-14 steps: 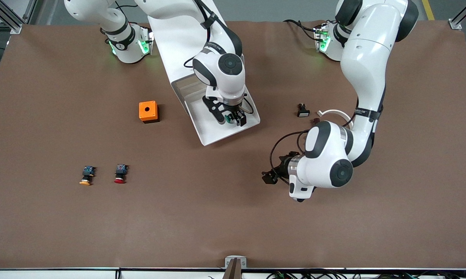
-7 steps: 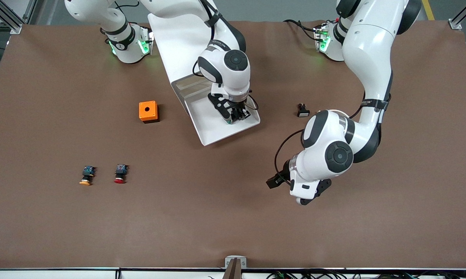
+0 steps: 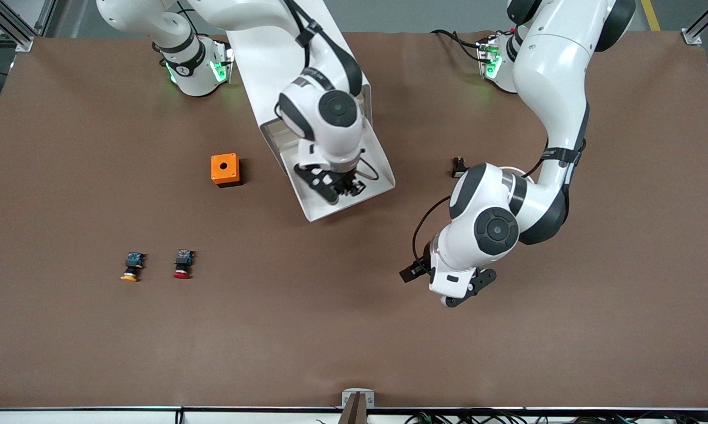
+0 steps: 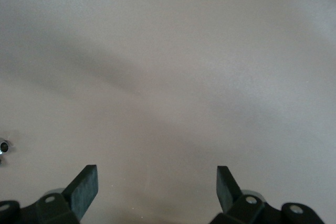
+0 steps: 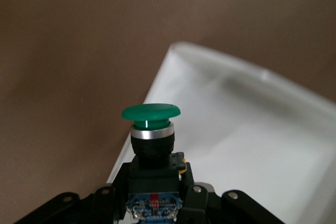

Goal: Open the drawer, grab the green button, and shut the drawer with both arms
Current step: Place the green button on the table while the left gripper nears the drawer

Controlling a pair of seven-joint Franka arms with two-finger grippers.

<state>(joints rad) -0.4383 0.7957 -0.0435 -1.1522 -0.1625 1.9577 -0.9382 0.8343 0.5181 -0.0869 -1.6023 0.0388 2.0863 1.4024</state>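
My right gripper (image 3: 343, 187) hangs over the open white drawer (image 3: 318, 203) and is shut on the green-capped button. In the right wrist view the button (image 5: 151, 113) stands between the fingers of the right gripper (image 5: 156, 195), its black body and blue rear part clamped, cap pointing out over the drawer's rim (image 5: 252, 129). In the front view the button is hidden under the hand. My left gripper (image 3: 452, 291) is over bare table nearer the front camera than the drawer. It is open and empty in the left wrist view (image 4: 157, 187).
An orange box (image 3: 225, 169) with a round hole sits beside the drawer toward the right arm's end. A yellow-capped button (image 3: 131, 266) and a red-capped button (image 3: 182, 264) lie nearer the front camera. A small black part (image 3: 458, 166) lies by the left arm.
My right gripper has lifted the green button and shifted it over the drawer toward the right arm's end. My left arm's wrist has turned and its hand has shifted slightly.
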